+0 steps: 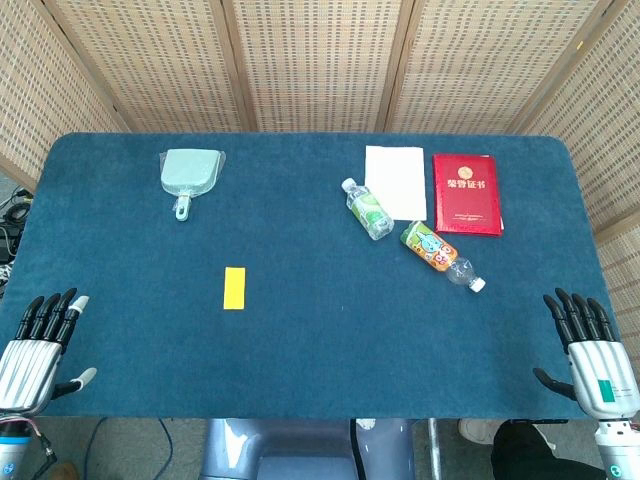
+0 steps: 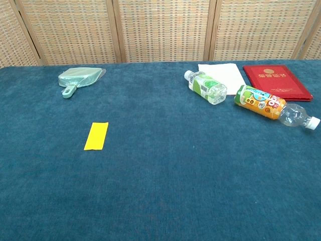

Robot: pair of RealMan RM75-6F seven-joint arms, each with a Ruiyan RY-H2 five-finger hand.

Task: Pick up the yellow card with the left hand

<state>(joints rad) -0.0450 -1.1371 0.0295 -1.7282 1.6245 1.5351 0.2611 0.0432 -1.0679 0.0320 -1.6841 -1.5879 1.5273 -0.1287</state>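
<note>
The yellow card [image 1: 234, 288] lies flat on the blue table [image 1: 300, 350], left of centre; the chest view shows the yellow card [image 2: 96, 135] too. My left hand [image 1: 40, 352] hovers at the table's front left corner, fingers apart and holding nothing, well to the left of and nearer than the card. At the front right corner my right hand [image 1: 590, 355] is likewise spread and holds nothing. Neither hand appears in the chest view.
A pale green dustpan [image 1: 188, 176] sits at the back left. At the back right lie a white sheet [image 1: 395, 180], a red booklet [image 1: 466, 193], a green-labelled bottle [image 1: 367, 209] and an orange-labelled bottle [image 1: 438, 252].
</note>
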